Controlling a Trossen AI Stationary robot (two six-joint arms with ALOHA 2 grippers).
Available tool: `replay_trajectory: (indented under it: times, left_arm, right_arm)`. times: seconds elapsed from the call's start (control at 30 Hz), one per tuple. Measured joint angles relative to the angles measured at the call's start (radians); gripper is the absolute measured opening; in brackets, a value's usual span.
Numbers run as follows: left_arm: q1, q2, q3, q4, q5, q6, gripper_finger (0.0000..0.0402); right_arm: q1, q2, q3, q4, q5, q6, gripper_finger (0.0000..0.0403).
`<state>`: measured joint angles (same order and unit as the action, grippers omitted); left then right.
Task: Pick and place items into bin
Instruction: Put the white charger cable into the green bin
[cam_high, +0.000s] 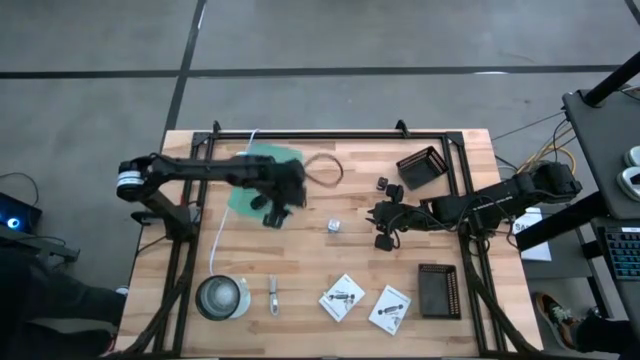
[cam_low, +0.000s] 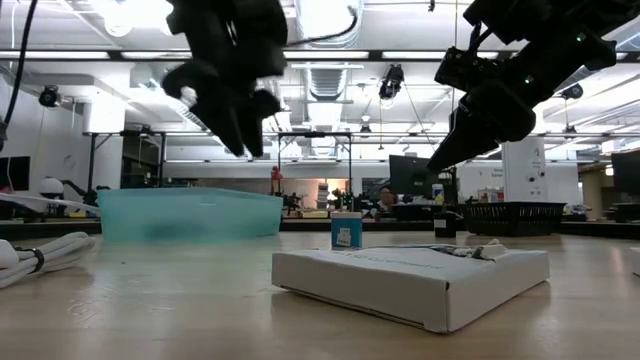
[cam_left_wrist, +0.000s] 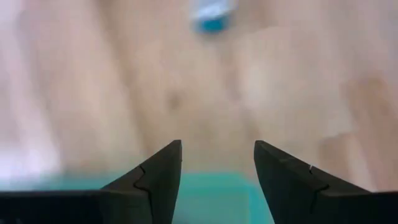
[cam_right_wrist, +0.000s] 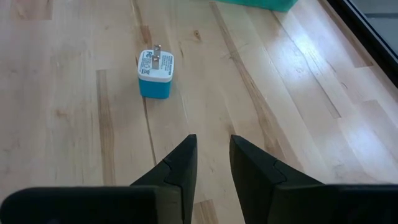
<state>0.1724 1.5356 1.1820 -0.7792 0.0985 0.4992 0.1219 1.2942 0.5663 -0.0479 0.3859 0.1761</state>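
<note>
On the table (cam_high: 300, 260), the plug cube (cam_right_wrist: 155, 74) lies ahead of both arms' spread, empty jaws.

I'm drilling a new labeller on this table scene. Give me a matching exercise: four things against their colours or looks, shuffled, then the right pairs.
Things:
1. bin
2. wall plug
3. bowl
4. two packets

Looks:
A. silvery, round
B. teal
C. white, printed
D. blue and white

Pairs: 1-B, 2-D, 3-A, 4-C
</note>
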Motion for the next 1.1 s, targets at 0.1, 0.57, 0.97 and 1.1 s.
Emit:
replay_trajectory:
  times: [0.1,0.57,0.97,1.1]
  left_arm:
    - [-0.098,0.0,-0.007,0.013,0.007,0.096,0.0184]
    - [-0.5,0.002,-0.074,0.017,0.003,0.189,0.0185]
    - [-0.541,0.007,-0.206,0.174,0.005,0.186,0.0185]
    - [-0.54,0.004,-0.237,0.234,0.017,0.189,0.0185]
  right_arm:
    - [0.0,0.0,0.0,0.0,0.0,0.0,0.0082]
    - [0.0,0.0,0.0,0.001,0.0,0.058,0.0082]
    - [0.0,0.0,0.0,0.001,0.0,0.057,0.0082]
    - [0.0,0.0,0.0,0.001,0.0,0.057,0.0082]
